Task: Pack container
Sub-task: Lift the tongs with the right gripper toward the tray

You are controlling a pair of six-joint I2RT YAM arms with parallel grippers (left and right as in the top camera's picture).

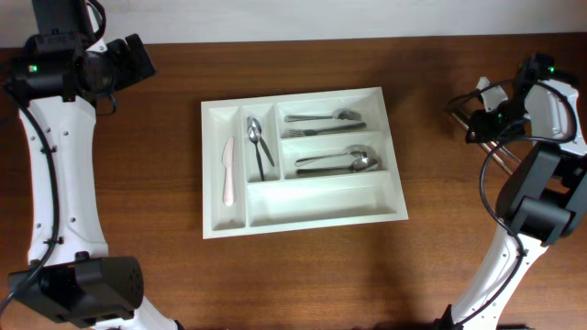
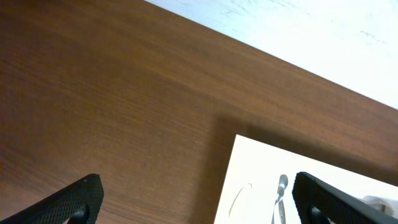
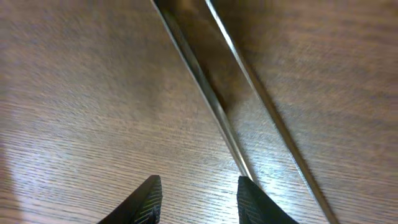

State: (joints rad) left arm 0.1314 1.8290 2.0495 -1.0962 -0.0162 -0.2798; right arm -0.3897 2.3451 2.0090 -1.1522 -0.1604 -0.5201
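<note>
Only the overhead view took in the whole table (image 1: pixel 119 183). The container (image 1: pixel 303 229), a white rectangular tray, lay at its middle between the two arms. The left wrist view caught just one corner of the container (image 2: pixel 261 180), with a spoon tip (image 2: pixel 283 183) showing inside it. The right wrist view showed none of the container. It showed only wood grain and two long metal handles (image 3: pixel 205 93) lying side by side on the table, which from overhead were thin streaks (image 1: pixel 495 160) under the right arm.

The container had two narrow compartments running lengthwise on its left side and three wider ones set crosswise on its right. A pale knife (image 1: pixel 228 170) lay in the leftmost narrow slot and two spoons (image 1: pixel 259 147) in the one beside it. Steel cutlery (image 1: pixel 321 124) filled the far crosswise compartment, and more spoons (image 1: pixel 335 160) lay in the middle one.

The left gripper (image 2: pixel 199 186) hung over the far left of the table, well apart from the container's far left corner. Its jaws were spread as wide as they went and had hold of nothing. The right gripper (image 3: pixel 199 193) was at the far right of the table, well clear of the container's right rim. Its jaws stood partly apart with bare wood between them. One handle ran up to the inner edge of one finger (image 3: pixel 255 199) without being clamped.
</note>
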